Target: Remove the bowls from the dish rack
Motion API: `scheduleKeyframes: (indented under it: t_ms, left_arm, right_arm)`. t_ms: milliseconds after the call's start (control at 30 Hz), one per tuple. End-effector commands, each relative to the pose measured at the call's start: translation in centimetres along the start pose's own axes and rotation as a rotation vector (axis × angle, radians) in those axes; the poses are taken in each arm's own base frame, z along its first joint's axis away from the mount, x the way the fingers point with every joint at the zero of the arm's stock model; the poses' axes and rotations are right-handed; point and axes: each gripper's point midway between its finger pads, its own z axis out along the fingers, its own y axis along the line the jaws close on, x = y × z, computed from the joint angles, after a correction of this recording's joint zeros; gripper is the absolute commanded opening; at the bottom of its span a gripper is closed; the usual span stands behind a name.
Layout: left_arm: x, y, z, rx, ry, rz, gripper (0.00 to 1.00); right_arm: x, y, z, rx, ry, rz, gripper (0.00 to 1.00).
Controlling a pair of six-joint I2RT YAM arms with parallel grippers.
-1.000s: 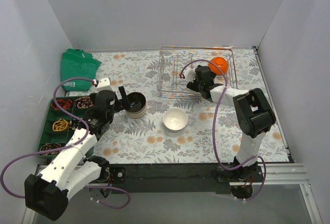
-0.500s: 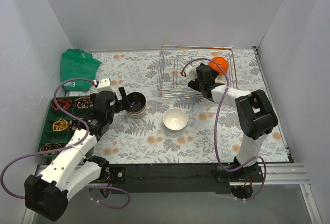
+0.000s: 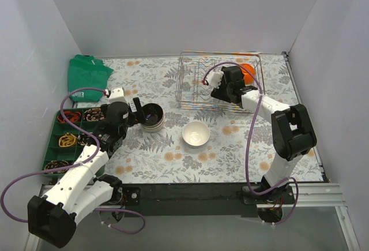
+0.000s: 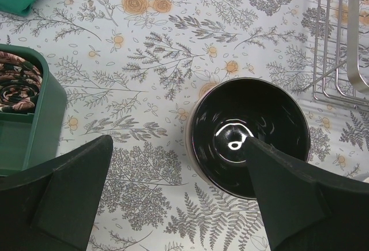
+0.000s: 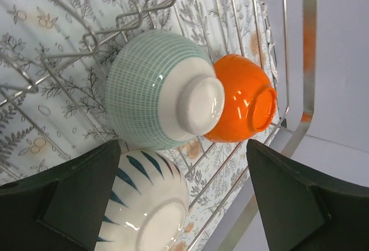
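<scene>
The silver wire dish rack (image 3: 196,86) stands at the back right. In the right wrist view the rack's wires (image 5: 309,43) hold a pale teal bowl (image 5: 150,98), an orange bowl (image 5: 242,104) behind it and a white bowl with blue stripes (image 5: 147,210), all on their sides. My right gripper (image 5: 183,158) is open just above them, holding nothing; from above it (image 3: 235,87) is inside the rack beside the orange bowl (image 3: 248,72). My left gripper (image 4: 177,144) is open over the left rim of a bowl that is black inside (image 4: 251,135), which tops a stack (image 3: 153,117). A white bowl (image 3: 196,134) sits upright mid-table.
A green compartment tray (image 3: 69,133) with small items lies at the left edge, close to my left fingers in the left wrist view (image 4: 29,124). A green cloth bag (image 3: 86,75) lies at the back left. White walls enclose the table on three sides.
My right gripper has risen a little. The left arm and the bowls on the table have not moved.
</scene>
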Motion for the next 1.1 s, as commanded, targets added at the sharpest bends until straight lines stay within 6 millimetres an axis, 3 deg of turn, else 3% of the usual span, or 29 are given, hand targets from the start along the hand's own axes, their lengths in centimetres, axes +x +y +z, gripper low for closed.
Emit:
scheduleKeyframes:
  t_ms: [0, 600, 1067]
  left_arm:
    - [-0.1, -0.1, 0.0, 0.009, -0.015, 0.013, 0.98]
    - [1.0, -0.2, 1.1, -0.003, 0.029, 0.042, 0.98]
    - [1.2, -0.3, 1.2, 0.002, 0.037, 0.047, 0.98]
  right_arm:
    - [-1.1, -1.1, -0.7, -0.047, -0.044, -0.083, 0.98]
    - [0.9, 0.3, 3.4, -0.009, 0.02, -0.149, 0.99]
    - [4.3, 4.8, 5.4, -0.074, 0.101, -0.146, 0.99]
